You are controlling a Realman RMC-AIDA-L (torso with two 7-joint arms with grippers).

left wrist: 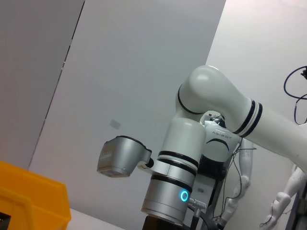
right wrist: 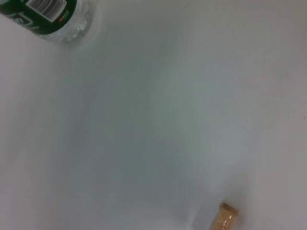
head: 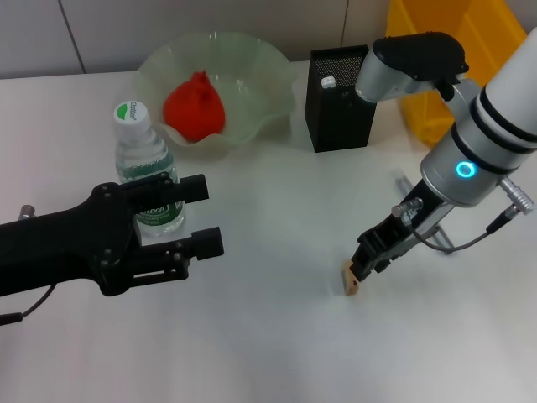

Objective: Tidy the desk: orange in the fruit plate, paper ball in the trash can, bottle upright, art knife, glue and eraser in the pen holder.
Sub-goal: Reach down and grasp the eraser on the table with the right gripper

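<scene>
The orange (head: 195,105) lies in the pale green fruit plate (head: 277,80) at the back of the desk (head: 277,201). In front of the plate the bottle (head: 144,164) (right wrist: 48,17) stands upright. My left gripper (head: 208,217) is open on the near side of the bottle and covers part of its label. The tan eraser (head: 350,280) (right wrist: 224,218) hangs tilted at the tips of my right gripper (head: 362,267), just above the desk. Behind it stand the black mesh pen holder (head: 340,105) and the yellow trash can (head: 440,50) (left wrist: 29,196). Paper ball, art knife and glue are out of view.
Something white-topped (head: 327,82) pokes up inside the pen holder. Grey cables (head: 457,243) loop down from the right wrist. The right arm's grey elbow (head: 403,67) hangs over the space between the pen holder and the trash can.
</scene>
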